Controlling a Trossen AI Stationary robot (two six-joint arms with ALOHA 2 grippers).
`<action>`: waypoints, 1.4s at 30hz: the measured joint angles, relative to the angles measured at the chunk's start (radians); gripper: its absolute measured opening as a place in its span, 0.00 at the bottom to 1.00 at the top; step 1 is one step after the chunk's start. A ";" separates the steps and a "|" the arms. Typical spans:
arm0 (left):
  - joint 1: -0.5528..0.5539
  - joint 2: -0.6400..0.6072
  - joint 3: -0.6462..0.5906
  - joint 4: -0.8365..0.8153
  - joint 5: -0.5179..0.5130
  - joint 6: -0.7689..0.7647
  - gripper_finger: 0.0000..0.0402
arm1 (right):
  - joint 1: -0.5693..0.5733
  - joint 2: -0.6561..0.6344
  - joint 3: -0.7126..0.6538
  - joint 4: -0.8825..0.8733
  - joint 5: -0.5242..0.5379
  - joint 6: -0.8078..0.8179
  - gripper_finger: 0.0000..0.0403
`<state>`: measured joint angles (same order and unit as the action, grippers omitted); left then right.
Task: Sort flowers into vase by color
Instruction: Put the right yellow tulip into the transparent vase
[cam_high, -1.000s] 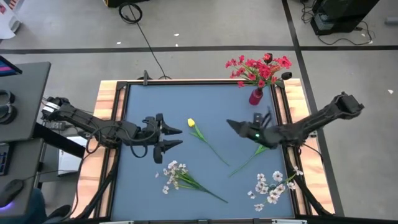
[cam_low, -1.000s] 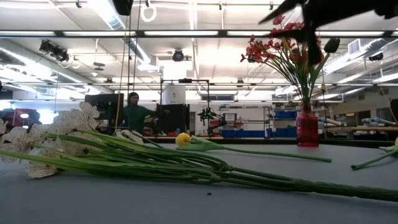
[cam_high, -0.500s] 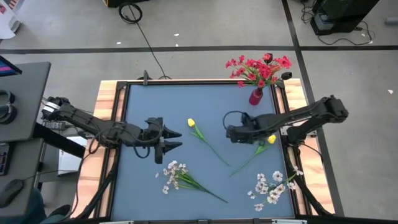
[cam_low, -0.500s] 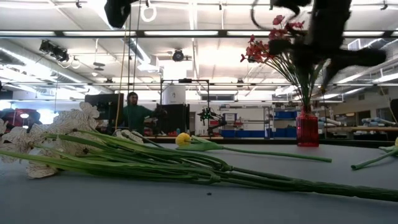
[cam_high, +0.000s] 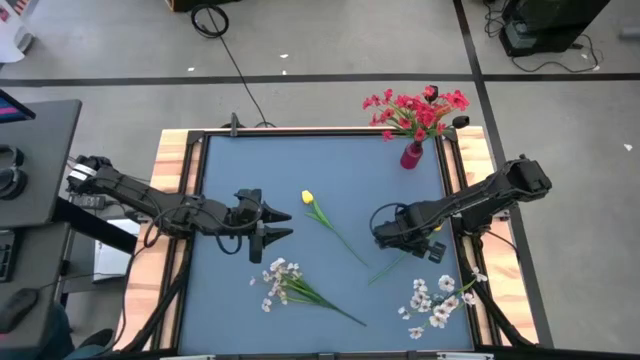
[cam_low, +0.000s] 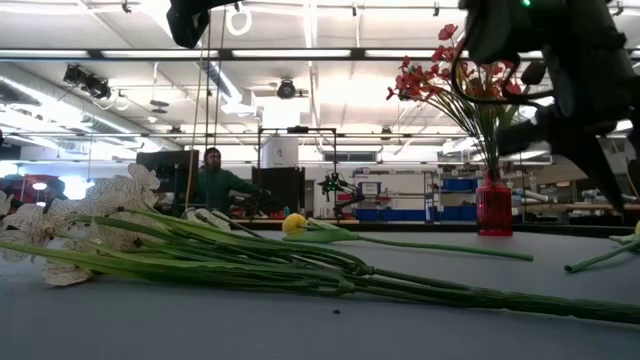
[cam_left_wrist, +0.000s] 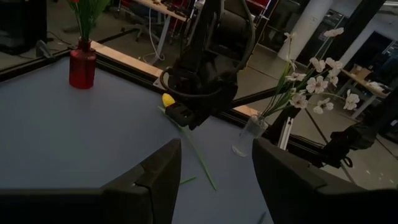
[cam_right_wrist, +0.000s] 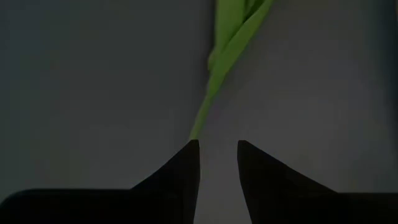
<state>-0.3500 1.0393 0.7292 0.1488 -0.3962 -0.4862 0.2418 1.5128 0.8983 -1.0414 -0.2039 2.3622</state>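
Chief risk: pinching beside the thin green stem instead of around it, since the right gripper, low over the right-hand part of the desk, shows only a narrow gap between its fingers, nothing caught in it, and the stem runs up to one fingertip rather than into the gap. Likely to shove or roll the stem across the smooth surface if closed off-centre. Could also scrape the desk if lowered further with so slim a target lying flat. Once lifted, probably floppy and tip-heavy, prone to swinging, slipping through a loose hold, or snagging the red flowers already standing in the red vase at the far right corner. Wrong vase also possible, with a clear vase of white blossoms close by at the near right edge. Left gripper half open and empty, hovering over the left middle of the desk, well apart from the action. As for looks: long narrow stem with a folded leaf, a small yellow tulip head at its end, mostly hidden beneath the right arm from above. Second yellow tulip lying near the centre, loose white spray lying nearer the front edge.
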 joint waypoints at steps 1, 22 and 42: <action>0.000 0.000 0.000 -0.003 0.000 0.000 0.51 | -0.002 -0.001 -0.015 0.001 0.000 0.003 0.29; 0.000 0.000 0.000 -0.056 0.000 -0.001 0.51 | -0.054 -0.015 -0.217 0.208 0.044 -0.017 0.26; 0.000 0.000 0.000 -0.056 -0.001 0.003 0.51 | -0.020 -0.007 -0.110 0.230 0.207 -0.078 0.02</action>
<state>-0.3500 1.0389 0.7292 0.0933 -0.3969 -0.4835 0.2214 1.5055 0.7883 -0.8116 0.0029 2.2840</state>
